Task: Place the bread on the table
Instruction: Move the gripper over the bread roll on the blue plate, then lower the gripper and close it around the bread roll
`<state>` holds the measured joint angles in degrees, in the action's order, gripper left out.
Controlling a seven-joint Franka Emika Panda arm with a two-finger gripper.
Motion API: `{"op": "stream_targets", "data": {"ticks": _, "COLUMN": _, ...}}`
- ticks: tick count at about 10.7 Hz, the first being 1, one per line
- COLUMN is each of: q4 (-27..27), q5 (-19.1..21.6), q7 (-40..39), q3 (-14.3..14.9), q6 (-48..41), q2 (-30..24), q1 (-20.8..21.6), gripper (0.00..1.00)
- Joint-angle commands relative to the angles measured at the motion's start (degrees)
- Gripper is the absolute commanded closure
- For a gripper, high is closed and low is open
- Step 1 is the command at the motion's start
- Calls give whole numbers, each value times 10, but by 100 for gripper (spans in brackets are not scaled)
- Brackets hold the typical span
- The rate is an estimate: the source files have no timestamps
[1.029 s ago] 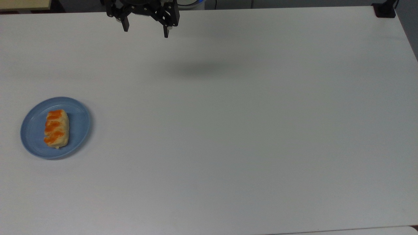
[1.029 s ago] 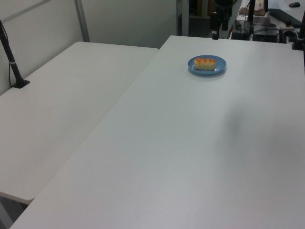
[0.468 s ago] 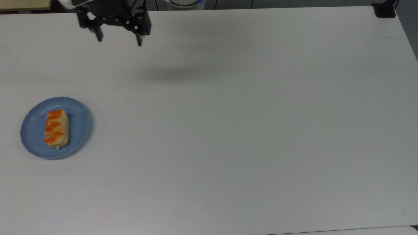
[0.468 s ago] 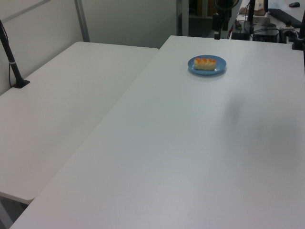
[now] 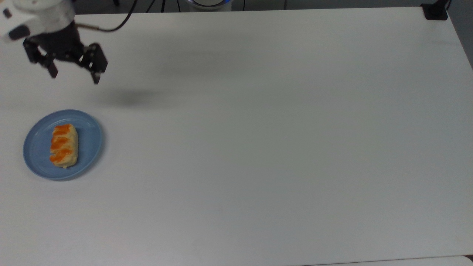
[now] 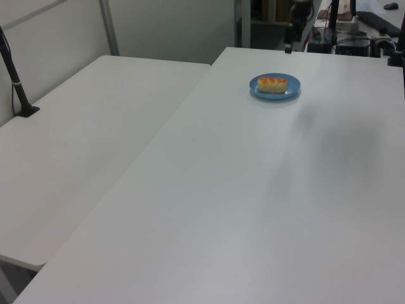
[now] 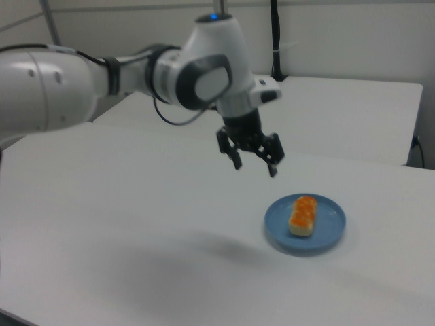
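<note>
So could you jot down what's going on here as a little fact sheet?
bread: lying on the plate, orange stripes up
plate: blue, round, near the top view's left edge of the table
gripper: open, empty, up in the air, apart from the plate
bread moved yet: no
likely next: gripper goes down over the bread

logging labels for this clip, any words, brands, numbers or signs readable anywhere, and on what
None: no readable text stands on anything in these pictures.
The bread, the blue plate and the table are plain.
The arm's white shell and the black gripper carry no marking that can be read.
The clutter behind the table in the left view is too small to read.
</note>
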<state>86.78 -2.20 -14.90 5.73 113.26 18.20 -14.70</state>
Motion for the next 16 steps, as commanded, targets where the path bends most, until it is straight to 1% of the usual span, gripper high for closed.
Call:
{"op": "stream_targets", "data": {"ticks": 1, "q4": -17, "q5": -7, "q7": -10, "q3": 2, "q6": 115, "q2": 88, "q1": -17, "gripper": 0}}
{"op": "stream_targets", "data": {"ticks": 5, "q4": -18, "q5": -8, "q7": -25, "q3": 2, "q6": 229, "q2": 161, "q1": -29, "gripper": 0}}
{"op": "stream_targets", "data": {"ticks": 9, "q4": -18, "q5": -4, "q7": -31, "q3": 2, "q6": 301, "q2": 197, "q1": -36, "gripper": 0}}
{"op": "stream_targets", "data": {"ticks": 10, "q4": -18, "q5": -2, "q7": -29, "q3": 2, "q6": 317, "q2": 205, "q1": -37, "gripper": 5}}
{"op": "stream_targets", "data": {"ticks": 11, "q4": -18, "q5": -2, "q7": -29, "q3": 2, "q6": 322, "q2": 208, "q1": -37, "gripper": 20}}
{"op": "stream_targets", "data": {"ticks": 12, "q4": -18, "q5": 0, "q7": -29, "q3": 2, "q6": 323, "q2": 207, "q1": -37, "gripper": 37}}
{"op": "stream_targets", "data": {"ticks": 13, "q4": -17, "q5": 1, "q7": -29, "q3": 2, "q6": 323, "q2": 207, "q1": -38, "gripper": 51}}
{"op": "stream_targets", "data": {"ticks": 14, "q4": -18, "q5": 4, "q7": -29, "q3": 2, "q6": 323, "q2": 207, "q1": -40, "gripper": 63}}
{"op": "stream_targets", "data": {"ticks": 15, "q4": -18, "q5": 7, "q7": -29, "q3": 2, "q6": 322, "q2": 202, "q1": -40, "gripper": 66}}
{"op": "stream_targets", "data": {"ticks": 16, "q4": -18, "q5": 7, "q7": -29, "q3": 2, "q6": 318, "q2": 188, "q1": -39, "gripper": 67}}
